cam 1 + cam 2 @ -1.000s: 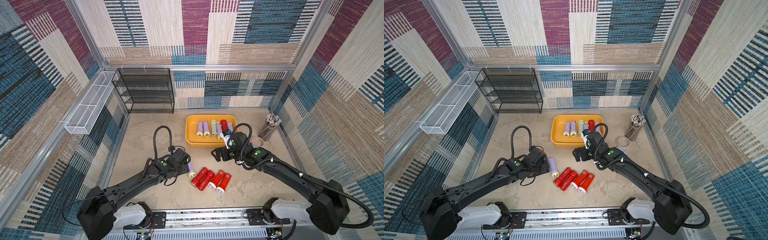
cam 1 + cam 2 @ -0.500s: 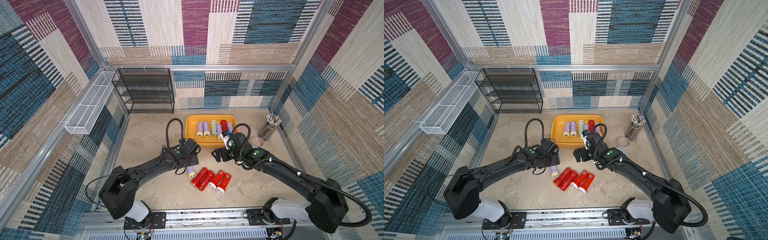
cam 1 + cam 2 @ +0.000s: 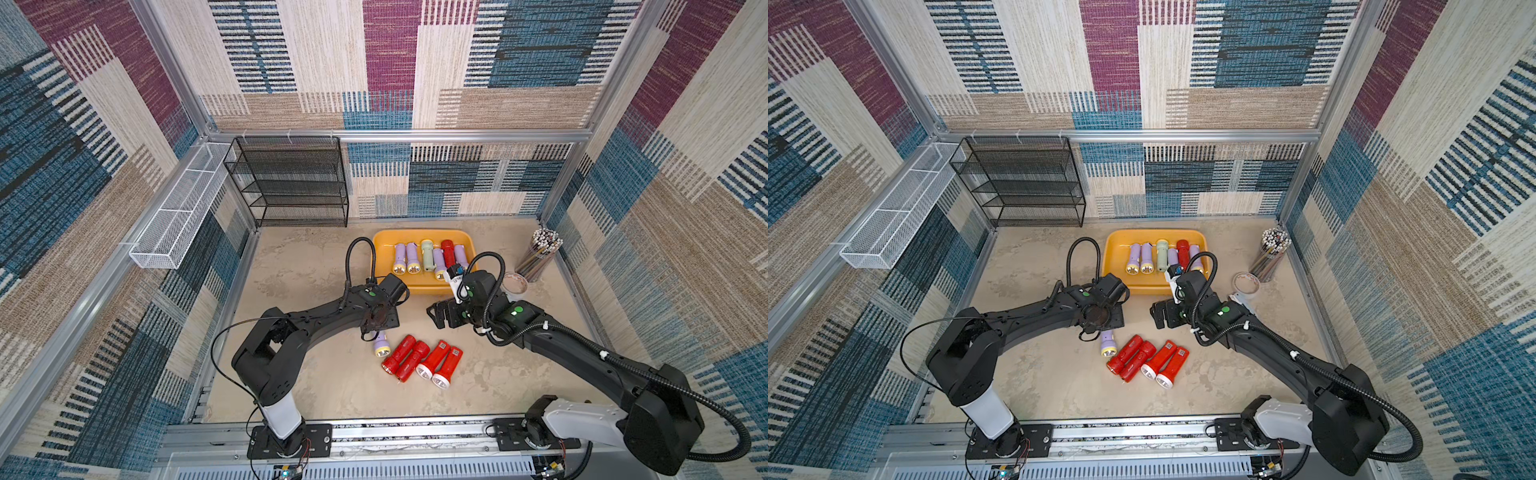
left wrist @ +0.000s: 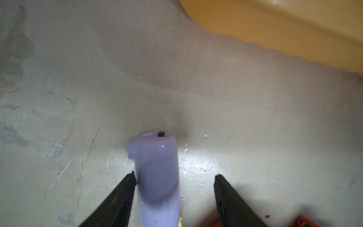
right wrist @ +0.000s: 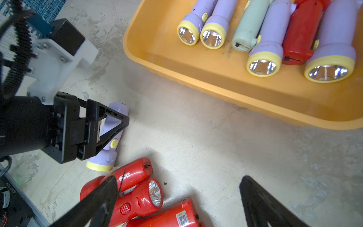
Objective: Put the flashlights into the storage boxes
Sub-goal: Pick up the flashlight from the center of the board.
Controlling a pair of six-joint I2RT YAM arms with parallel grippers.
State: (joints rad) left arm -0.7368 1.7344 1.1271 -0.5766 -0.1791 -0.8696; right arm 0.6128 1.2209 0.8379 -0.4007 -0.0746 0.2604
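Observation:
A lilac flashlight [image 3: 380, 345] [image 3: 1107, 345] with a yellow head lies on the table beside several red flashlights [image 3: 419, 359] [image 5: 137, 196]. My left gripper [image 4: 174, 174] points down over it and is open. One finger touches the lilac body [image 4: 157, 176] and the other stands clear of it. Behind sits the yellow-orange storage box [image 3: 382, 266] [image 5: 196, 78], holding several lilac flashlights, a pale green one [image 3: 427, 255] and a red one [image 3: 447, 253]. My right gripper [image 3: 436, 318] [image 5: 178, 178] hovers open and empty between the box and the red flashlights.
A black mesh rack [image 3: 291, 183] stands at the back left, and a white wire basket [image 3: 178, 220] hangs on the left wall. A clear cup of pencils [image 3: 538, 257] and a tape roll [image 3: 515, 282] sit right of the box.
My left arm has swung right and brought its gripper down over the lilac flashlight, and its jaws have narrowed around it. The right arm has hardly moved.

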